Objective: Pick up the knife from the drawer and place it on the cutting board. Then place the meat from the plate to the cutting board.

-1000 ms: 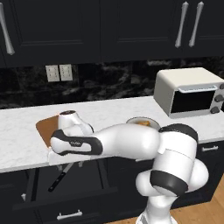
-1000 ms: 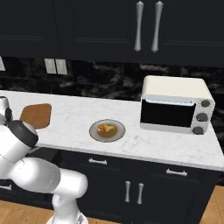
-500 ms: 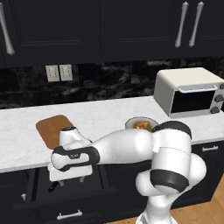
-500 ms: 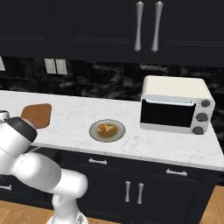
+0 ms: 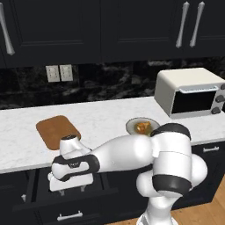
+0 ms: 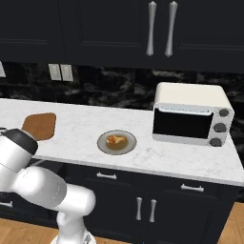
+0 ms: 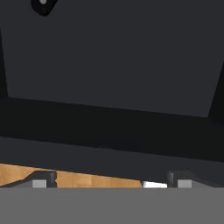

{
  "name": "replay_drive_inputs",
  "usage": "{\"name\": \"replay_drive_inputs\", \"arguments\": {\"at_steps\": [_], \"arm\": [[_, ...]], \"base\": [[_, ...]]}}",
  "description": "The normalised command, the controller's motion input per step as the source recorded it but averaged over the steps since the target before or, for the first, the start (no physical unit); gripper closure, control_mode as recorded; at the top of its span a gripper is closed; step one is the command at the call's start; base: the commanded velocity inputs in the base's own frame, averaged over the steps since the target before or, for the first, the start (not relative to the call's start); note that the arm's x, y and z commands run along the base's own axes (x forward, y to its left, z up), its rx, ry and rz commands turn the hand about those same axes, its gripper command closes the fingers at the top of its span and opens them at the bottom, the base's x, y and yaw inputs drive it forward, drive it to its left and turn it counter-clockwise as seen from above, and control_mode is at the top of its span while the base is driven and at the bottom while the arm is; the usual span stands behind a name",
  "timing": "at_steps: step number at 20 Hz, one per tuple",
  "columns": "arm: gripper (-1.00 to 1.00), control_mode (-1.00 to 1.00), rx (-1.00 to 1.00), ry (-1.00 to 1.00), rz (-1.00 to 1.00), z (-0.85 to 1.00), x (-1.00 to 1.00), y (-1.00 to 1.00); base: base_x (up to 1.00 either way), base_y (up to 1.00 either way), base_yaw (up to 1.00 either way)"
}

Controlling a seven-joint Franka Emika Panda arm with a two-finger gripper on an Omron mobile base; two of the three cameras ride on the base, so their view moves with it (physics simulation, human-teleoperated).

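The dark drawer [image 5: 66, 195] stands pulled out below the counter. My gripper [image 5: 70, 188] hovers above its front edge, open, with nothing between its fingertips [image 7: 43, 179]. In the hand view the drawer's dark floor [image 7: 109, 65] lies ahead. A black rounded end with a pale dot [image 7: 43, 5] at the top left may be the knife's handle; the blade is out of sight. The reddish-brown cutting board [image 5: 57, 131] [image 6: 39, 126] lies bare on the counter above the drawer. To its right the plate [image 5: 132, 128] [image 6: 102, 143] holds the orange-brown meat [image 5: 141, 127] [image 6: 116, 140].
A cream toaster oven [image 5: 193, 92] [image 6: 190, 114] stands at the right of the white marble counter [image 5: 101, 114]. Tall dark upper cabinets with long silver handles [image 5: 190, 24] hang above. Wooden floor [image 7: 87, 178] shows under the drawer's front edge.
My hand has dropped from the counter's edge by the board out over the open drawer. Board, plate and meat have stayed put.
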Motion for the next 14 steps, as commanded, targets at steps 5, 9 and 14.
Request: {"name": "replay_drive_inputs", "arguments": {"at_steps": [5,9,14], "arm": [[-1.0,-1.0,0.0,-0.01,0.0,-0.01,-0.03,0.0],[-1.0,-1.0,0.0,-0.04,0.0,-0.02,0.15,0.0],[-1.0,-1.0,0.0,-0.02,0.0,-0.17,0.16,0.01]], "base": [[0.0,0.0,0.0],[0.0,0.0,0.0],[0.0,0.0,0.0]]}}
